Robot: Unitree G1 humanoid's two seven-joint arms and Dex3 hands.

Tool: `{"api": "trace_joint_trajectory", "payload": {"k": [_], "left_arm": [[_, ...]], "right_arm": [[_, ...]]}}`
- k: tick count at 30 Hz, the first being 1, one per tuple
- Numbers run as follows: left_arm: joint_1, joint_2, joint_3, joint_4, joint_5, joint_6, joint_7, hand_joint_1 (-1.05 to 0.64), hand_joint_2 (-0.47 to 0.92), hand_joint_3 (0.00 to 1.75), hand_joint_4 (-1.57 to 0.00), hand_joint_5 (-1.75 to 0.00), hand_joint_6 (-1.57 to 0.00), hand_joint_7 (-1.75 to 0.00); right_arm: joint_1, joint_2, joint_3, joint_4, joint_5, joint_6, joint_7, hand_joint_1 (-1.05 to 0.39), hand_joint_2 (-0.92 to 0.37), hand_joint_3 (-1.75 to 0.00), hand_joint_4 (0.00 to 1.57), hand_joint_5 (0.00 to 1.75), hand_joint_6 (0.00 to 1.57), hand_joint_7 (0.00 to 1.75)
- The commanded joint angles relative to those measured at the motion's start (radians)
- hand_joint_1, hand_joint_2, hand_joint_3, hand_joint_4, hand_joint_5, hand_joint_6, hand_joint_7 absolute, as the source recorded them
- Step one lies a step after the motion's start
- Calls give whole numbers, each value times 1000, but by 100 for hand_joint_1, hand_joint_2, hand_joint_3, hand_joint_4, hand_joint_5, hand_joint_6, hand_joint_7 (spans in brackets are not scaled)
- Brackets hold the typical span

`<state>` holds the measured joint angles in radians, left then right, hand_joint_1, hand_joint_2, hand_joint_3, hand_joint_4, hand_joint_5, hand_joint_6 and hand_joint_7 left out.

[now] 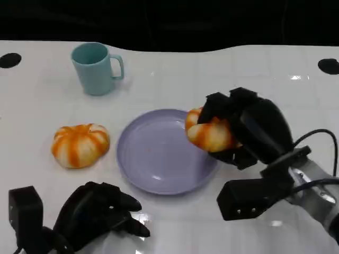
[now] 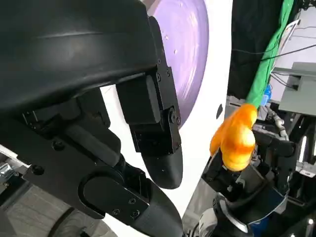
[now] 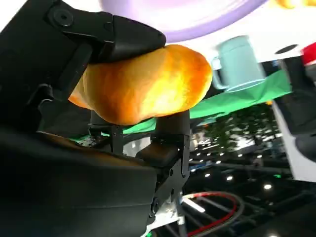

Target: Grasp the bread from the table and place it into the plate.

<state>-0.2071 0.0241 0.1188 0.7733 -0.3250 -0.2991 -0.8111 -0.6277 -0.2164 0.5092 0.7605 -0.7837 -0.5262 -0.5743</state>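
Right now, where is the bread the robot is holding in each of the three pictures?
Head view: the held bread sits right of centre, gripped by the right hand over the plate's right rim.
Left wrist view: it shows at the right, beyond the plate.
Right wrist view: it lies across the middle, between black fingers.
Shared landmark: the purple plate.
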Motion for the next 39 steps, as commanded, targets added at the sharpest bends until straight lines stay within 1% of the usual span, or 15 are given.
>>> {"api": "trace_joint_trajectory", "payload": {"k": [1,5,10,17,19,20,21,22,24,25,26,28,31,34,39], "left_arm": [[14,13,2,2,9,-3,2,-105,71,1,-157,-21,-157,-1],[18,13,0,-1,16,-12,6,-105,71,1,-157,-21,-157,-1],[18,11,1,0,16,-18,5,-105,71,1,-157,-21,-157,-1],[21,11,-2,-6,20,-19,7,-105,72,1,-157,-21,-157,-1],[18,10,0,-1,14,-18,-2,-105,72,1,-157,-21,-156,-1],[17,10,1,0,11,-14,-5,-105,72,0,-157,-21,-156,0],[17,9,1,0,10,-12,-5,-105,71,0,-157,-21,-157,-1],[17,9,0,-1,11,-12,-5,-105,71,0,-157,-21,-157,-1],[17,10,-1,-1,14,-15,-1,-105,71,0,-157,-21,-157,-1],[18,11,-2,-1,16,-16,0,-105,71,0,-157,-21,-157,-1],[20,11,-3,-4,19,-17,5,-105,71,0,-157,-21,-157,-1],[23,11,-6,-10,24,-19,12,-105,72,0,-157,-21,-157,-1],[24,11,-7,-11,26,-23,13,-105,72,1,-157,-21,-157,-1],[21,11,-5,-6,19,-25,4,-105,72,0,-157,-21,-157,-1],[22,10,-5,-6,17,-24,4,-105,72,0,-157,-20,-156,-1]], "right_arm": [[-49,25,14,34,22,-58,65,-16,-30,-143,99,175,82,164],[-78,66,39,90,5,-70,65,-12,-28,-129,98,175,79,170],[-101,111,61,155,-2,-78,66,-15,-39,-134,96,175,75,173],[-114,143,69,211,4,-92,56,-14,-42,-132,89,175,71,173],[-116,145,69,215,5,-87,64,-15,-41,-134,84,167,75,147],[-117,144,69,215,6,-82,74,-15,-41,-133,84,163,77,139],[-117,142,69,212,8,-71,95,-19,-43,-122,82,154,76,124],[-117,141,68,207,13,-61,122,-25,-49,-104,74,140,70,101],[-118,134,67,200,20,-59,166,-31,-62,-74,65,124,68,71],[-118,132,67,197,22,-62,180,-34,-73,-51,59,104,66,53],[-120,126,70,192,20,-58,202,-36,-81,-35,59,93,68,41],[-121,116,78,181,9,-46,230,-49,-90,-25,44,69,59,21],[-118,109,78,169,14,-37,275,-61,-92,-26,28,55,47,10],[-112,104,74,150,22,-26,318,-68,-92,-32,19,51,40,5],[-96,93,68,116,27,-22,347,-71,-92,-37,16,50,38,4]]}}
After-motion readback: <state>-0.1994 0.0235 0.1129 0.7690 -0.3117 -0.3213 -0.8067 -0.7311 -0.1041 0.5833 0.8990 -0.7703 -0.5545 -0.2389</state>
